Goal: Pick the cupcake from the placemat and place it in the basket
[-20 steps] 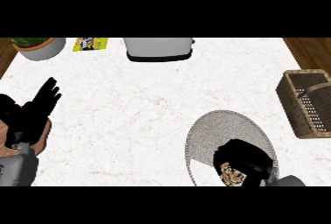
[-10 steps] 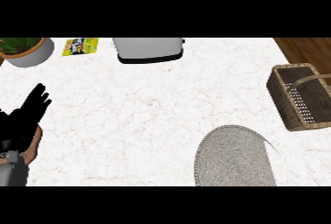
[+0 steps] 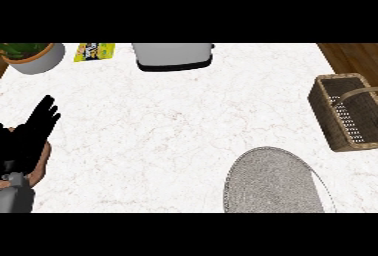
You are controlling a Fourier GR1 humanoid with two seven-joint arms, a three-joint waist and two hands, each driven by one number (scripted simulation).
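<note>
Near-left edge: I see my left hand resting there, fingers straight and pointing up and away, released, holding nothing.
Right hand: I cannot find it anywhere in my head view, so I cannot tell its state.
Cupcake: I cannot see it; nothing stands on the visible part of the placemat, and what shows of the basket's inside looks bare.
Placemat: the grey oval placemat lies near-right on the counter, its near end cut off by the view's lower edge.
Basket: the brown wicker basket sits at the right edge, farther away than the placemat and apart from it, its handle arching over the opening.
Counter: white marbled counter fills most of my view.
Far edge: a potted plant at far left, a yellow packet just right of it, then a grey toaster near the middle.
</note>
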